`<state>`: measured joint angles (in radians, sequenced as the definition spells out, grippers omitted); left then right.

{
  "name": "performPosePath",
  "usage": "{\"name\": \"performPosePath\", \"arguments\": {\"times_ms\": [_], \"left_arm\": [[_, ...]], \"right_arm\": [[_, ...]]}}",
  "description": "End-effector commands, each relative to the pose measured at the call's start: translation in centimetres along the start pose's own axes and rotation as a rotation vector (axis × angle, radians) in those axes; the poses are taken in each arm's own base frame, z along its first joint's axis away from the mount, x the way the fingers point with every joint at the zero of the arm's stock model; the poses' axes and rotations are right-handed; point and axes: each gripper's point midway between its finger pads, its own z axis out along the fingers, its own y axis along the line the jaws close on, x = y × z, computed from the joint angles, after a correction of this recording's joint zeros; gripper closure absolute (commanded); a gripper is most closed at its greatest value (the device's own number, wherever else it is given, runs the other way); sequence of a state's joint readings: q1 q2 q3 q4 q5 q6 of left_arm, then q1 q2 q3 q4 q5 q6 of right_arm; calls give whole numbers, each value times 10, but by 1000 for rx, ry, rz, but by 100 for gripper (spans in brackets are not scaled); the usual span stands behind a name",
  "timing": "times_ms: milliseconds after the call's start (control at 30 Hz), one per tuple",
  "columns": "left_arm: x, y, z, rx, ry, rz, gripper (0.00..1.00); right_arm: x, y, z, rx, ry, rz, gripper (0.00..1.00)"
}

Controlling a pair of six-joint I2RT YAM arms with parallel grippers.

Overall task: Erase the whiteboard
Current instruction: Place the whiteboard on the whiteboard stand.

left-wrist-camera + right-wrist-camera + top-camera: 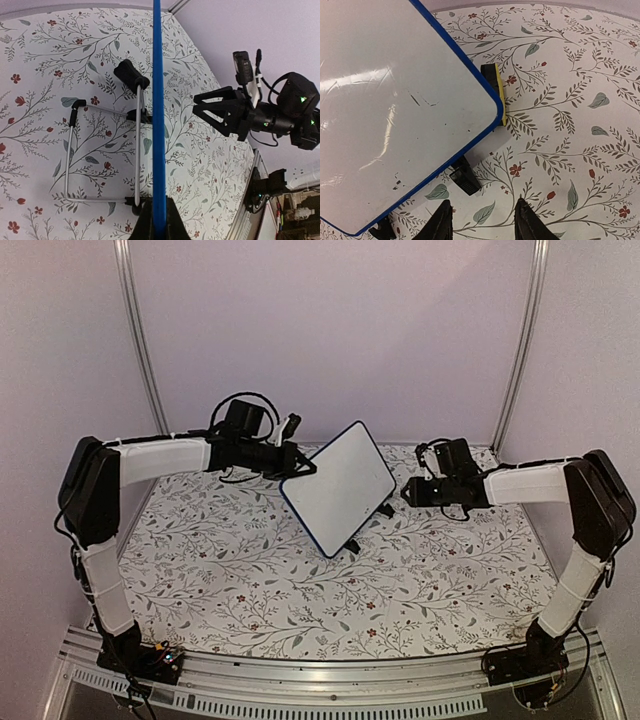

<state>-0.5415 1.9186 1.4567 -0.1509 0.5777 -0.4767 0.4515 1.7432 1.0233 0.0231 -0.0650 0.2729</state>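
the left gripper [292, 462] is pinching the edge of the small rectangular whiteboard [340, 485] with a thin blue frame, holding it tilted over the floral-patterned tablecloth [230, 570]. the right gripper [482, 220] is hovering just beside the board, fingers spread and empty. a small yellow sponge eraser [497, 92] is lying by the board's corner.

Glossy, smooth white face on the whiteboard [385, 100], streaked with reflected light, faintly smudged. Thin blue rim [158, 125], smooth, plastic by the look. Shiny bare metal wire for the stand [137, 150], tipped with matt black feet [465, 181]. Matt floral print across the table cover [250, 580]; cloth or paper, impossible to tell. Spongy yellow eraser [495, 85], black-backed. Ribbed bright metal rail [330, 680] along the table's near edge. Matt black plastic on the right gripper [482, 216].
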Motion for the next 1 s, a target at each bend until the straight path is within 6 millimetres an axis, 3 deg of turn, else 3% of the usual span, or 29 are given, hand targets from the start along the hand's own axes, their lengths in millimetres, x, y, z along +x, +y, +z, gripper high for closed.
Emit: {"name": "performPosePath", "arguments": {"times_ms": [0,467,800,967], "left_arm": [[-19,-26,3,91,-53,65,100],[-11,-23,10,96,-22,69,100],[-24,-19,-7,54,-60,84,80],[-30,-19,-18,45,-78,82,57]], "right_arm": [[6,8,9,-40,35,-6,59],[20,23,31,-121,100,-94,59],[29,15,45,-56,131,-165,58],[33,8,52,-21,149,-183,57]]}}
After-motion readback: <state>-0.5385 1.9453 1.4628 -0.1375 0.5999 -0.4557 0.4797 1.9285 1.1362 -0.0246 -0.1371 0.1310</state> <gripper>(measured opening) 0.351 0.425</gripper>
